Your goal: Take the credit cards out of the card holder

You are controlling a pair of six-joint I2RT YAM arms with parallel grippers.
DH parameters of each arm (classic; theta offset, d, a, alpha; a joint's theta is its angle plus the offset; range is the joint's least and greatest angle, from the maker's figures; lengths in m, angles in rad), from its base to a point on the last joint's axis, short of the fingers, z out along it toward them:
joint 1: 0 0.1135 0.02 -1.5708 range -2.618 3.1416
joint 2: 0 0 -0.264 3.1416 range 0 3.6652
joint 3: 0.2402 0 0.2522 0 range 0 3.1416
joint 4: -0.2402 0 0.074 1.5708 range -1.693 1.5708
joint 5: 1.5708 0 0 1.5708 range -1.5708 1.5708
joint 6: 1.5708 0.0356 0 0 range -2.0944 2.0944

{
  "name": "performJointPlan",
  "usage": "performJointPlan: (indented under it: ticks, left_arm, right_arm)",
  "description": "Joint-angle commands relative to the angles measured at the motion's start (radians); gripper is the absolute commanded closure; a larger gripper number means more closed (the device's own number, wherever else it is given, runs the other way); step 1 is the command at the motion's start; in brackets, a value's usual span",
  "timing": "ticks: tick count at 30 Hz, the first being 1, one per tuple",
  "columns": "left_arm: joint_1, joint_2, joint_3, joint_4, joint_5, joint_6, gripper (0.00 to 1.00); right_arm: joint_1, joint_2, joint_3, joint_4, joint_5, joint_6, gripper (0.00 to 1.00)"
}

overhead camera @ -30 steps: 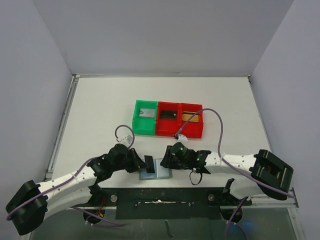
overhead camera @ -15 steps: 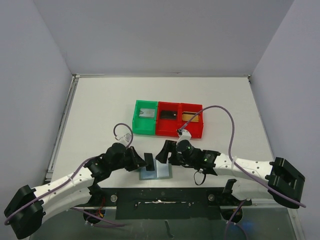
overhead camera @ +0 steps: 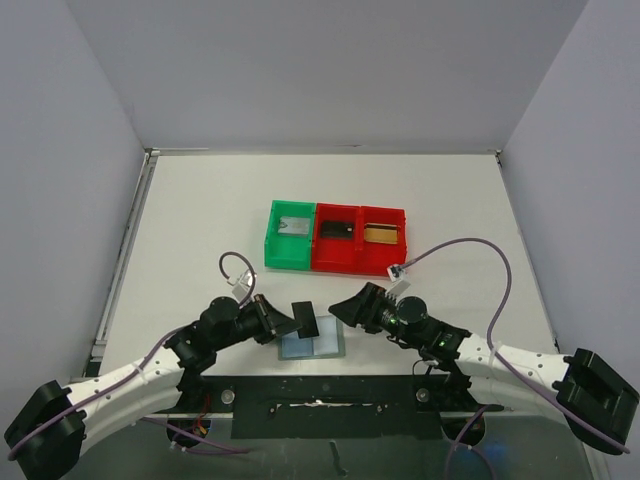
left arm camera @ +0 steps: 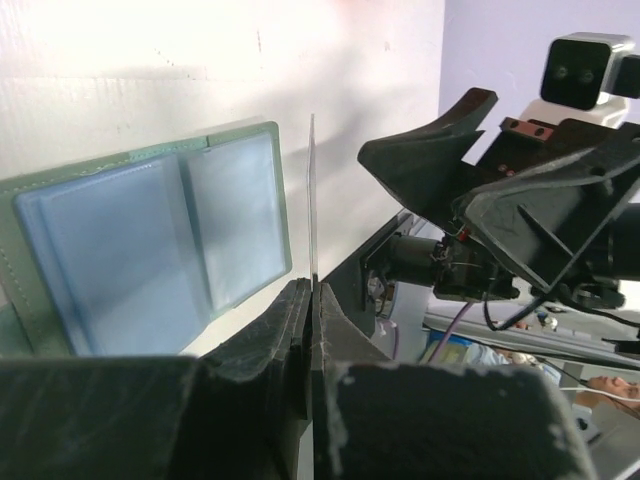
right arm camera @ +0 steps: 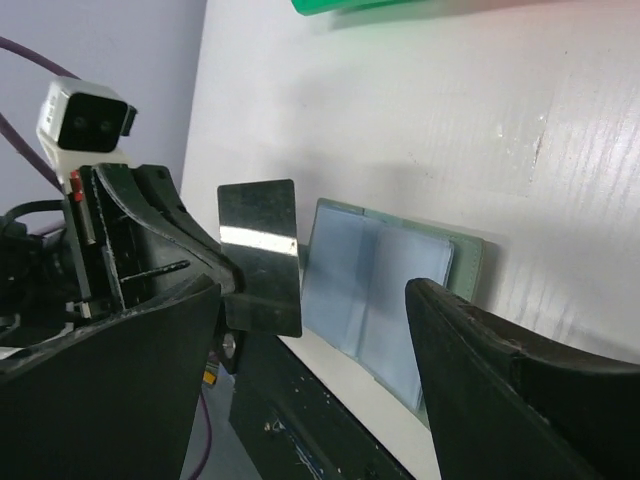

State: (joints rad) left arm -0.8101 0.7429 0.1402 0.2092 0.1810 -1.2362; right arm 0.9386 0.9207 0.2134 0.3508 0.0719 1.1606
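Note:
The card holder point(overhead camera: 312, 347) lies open and flat near the table's front edge, pale blue-grey with a green rim point(right arm camera: 385, 290) point(left arm camera: 150, 250). My left gripper point(overhead camera: 288, 320) point(left arm camera: 312, 286) is shut on a dark, shiny credit card point(overhead camera: 305, 318) point(right arm camera: 260, 255), which it holds nearly flat just above the holder's left part. That card shows edge-on point(left arm camera: 312, 200) in the left wrist view. My right gripper point(overhead camera: 347, 309) point(right arm camera: 315, 290) stands open to the right of the holder with nothing between its fingers.
A green bin point(overhead camera: 272, 240) and two red bins point(overhead camera: 357, 262) stand in a row at mid-table. A grey card, a dark card and a gold-tan card point(overhead camera: 380, 234) lie in them. The black base rail point(overhead camera: 320, 395) runs just in front of the holder.
My right gripper has opened wide and moved up. The left gripper, still shut on the card, has shifted slightly.

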Motion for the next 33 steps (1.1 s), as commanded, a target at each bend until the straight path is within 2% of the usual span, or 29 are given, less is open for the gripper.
performJointPlan:
  ticks: [1,7,18,23,33]
  left_arm:
    - [0.005,-0.019,0.002,0.165,0.030,-0.042,1.00]
    - [0.005,-0.001,0.048,0.145,0.060,0.013,1.00]
    - [0.003,0.067,0.049,0.311,0.111,0.018,1.00]
    - [0.004,0.045,0.038,0.332,0.112,0.017,1.00]
    - [0.003,0.000,0.008,0.361,0.121,0.006,1.00]
  right_arm:
    - [-0.063,-0.015,-0.075,0.289,-0.114,0.070,0.26]
    - [-0.095,0.012,-0.081,0.317,-0.177,0.075,0.31]
    - [-0.118,0.156,0.012,0.403,-0.352,0.024,0.36]
    - [-0.129,0.217,0.008,0.525,-0.414,0.053,0.42]
    - [-0.139,0.268,0.017,0.607,-0.472,0.075,0.55]
